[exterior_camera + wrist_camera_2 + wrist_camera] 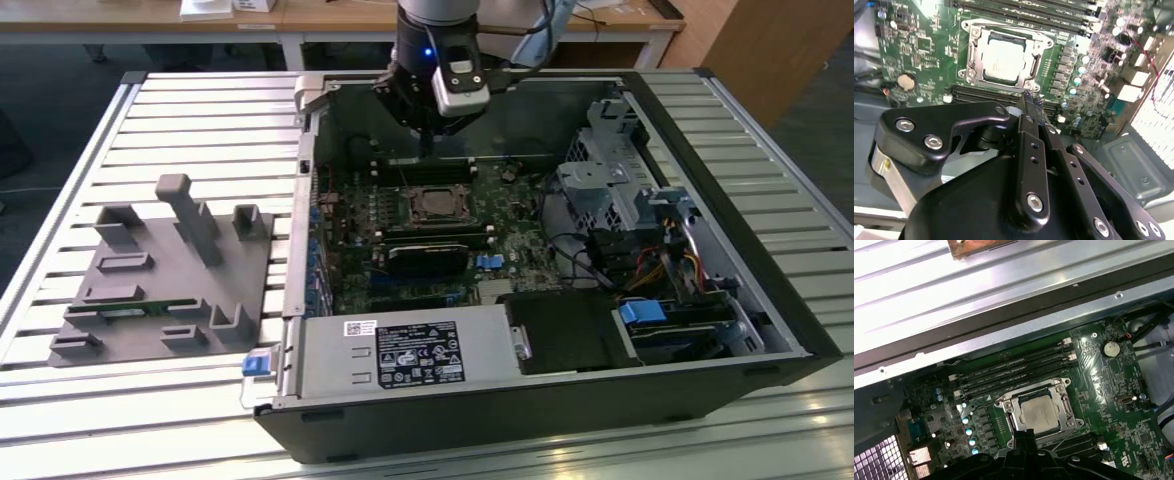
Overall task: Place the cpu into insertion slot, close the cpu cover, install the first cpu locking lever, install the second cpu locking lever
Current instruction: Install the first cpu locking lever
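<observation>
The cpu (1004,60) (1039,412) lies flat in the insertion slot (1068,415) on the green board, its silvery top showing. The cpu cover (1009,31) (1031,391) is down around it as a metal frame. At least one thin wire lever stands up, away from the socket, not hooked down. My gripper (1029,100) (1024,432) is shut with nothing in it, its tips hanging just off one edge of the socket, over the nearby memory slots. In the exterior view the gripper (427,150) hangs inside the open case, above the board and just beyond the socket (434,205).
Long black memory slots (1014,372) flank the socket. A black heatsink block (427,255) lies close to it. The case wall (1004,325), a drive cage with cables (627,200) and a power supply (400,355) ring the board. A grey fixture (167,270) stands at the exterior view's left.
</observation>
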Action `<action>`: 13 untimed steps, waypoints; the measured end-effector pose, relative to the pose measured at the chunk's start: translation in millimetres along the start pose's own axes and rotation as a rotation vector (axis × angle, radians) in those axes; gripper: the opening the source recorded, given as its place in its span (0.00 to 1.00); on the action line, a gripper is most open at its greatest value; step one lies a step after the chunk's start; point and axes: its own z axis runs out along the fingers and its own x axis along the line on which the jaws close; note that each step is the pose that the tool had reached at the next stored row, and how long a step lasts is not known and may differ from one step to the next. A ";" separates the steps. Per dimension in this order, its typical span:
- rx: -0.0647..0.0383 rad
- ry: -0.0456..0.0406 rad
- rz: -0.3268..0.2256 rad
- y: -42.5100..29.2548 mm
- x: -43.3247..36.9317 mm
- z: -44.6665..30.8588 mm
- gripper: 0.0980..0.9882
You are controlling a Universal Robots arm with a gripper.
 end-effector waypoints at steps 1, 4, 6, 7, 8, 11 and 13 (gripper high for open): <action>0.000 0.0007 -0.019 0.0 0.0 0.0 0.01; 0.001 0.0025 -0.073 0.0 0.0 0.4 0.01; 0.002 0.0037 -0.109 0.0 0.0 0.7 0.01; 0.002 0.0043 -0.127 0.0 0.0 0.8 0.01; 0.002 0.0050 -0.147 0.0 0.0 1.0 0.01; 0.003 0.0063 -0.193 -0.1 0.0 1.7 0.01; 0.002 0.0045 -0.198 -0.8 2.0 1.9 0.01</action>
